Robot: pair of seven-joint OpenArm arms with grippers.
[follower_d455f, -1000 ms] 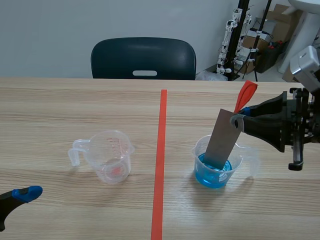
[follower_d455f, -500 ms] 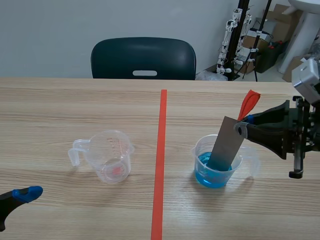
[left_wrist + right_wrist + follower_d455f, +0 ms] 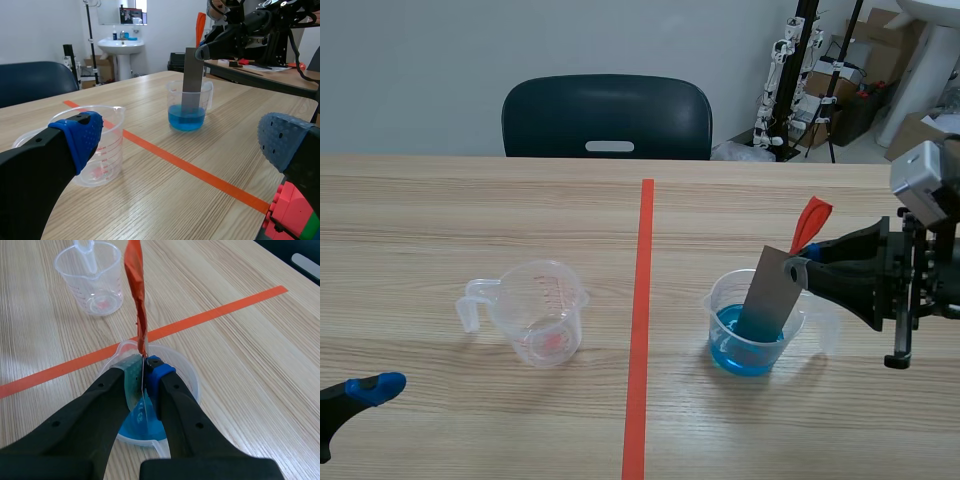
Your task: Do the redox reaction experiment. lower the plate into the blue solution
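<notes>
Desk: we see a pale wooden desk (image 3: 420,220) with an orange-red tape line (image 3: 640,330) running up the middle of the frame.
Right claw: the right claw (image 3: 798,258) comes in from the right edge of the frame. Its two pads are pressed tight on the top edge of the plate.
Plate: a thin grey metal plate (image 3: 767,292) sits right of centre. It leans, upper end toward the claw, and its lower end stands in the blue solution.
Red strip: a red strip (image 3: 810,222) rises from the top of the plate, above the claw.
Blue solution: the blue solution (image 3: 745,352) fills the bottom of a clear plastic cup (image 3: 725,300), just right of the tape line.
Empty cup: a clear measuring cup (image 3: 538,312) with a handle stands left of the line, well apart from the other.
Left claw: the left claw (image 3: 182,140) sits low at the lower left corner of the frame, fingers spread wide, gripping nothing.
Background: a dark chair (image 3: 607,117) stands behind the desk, top centre.
</notes>
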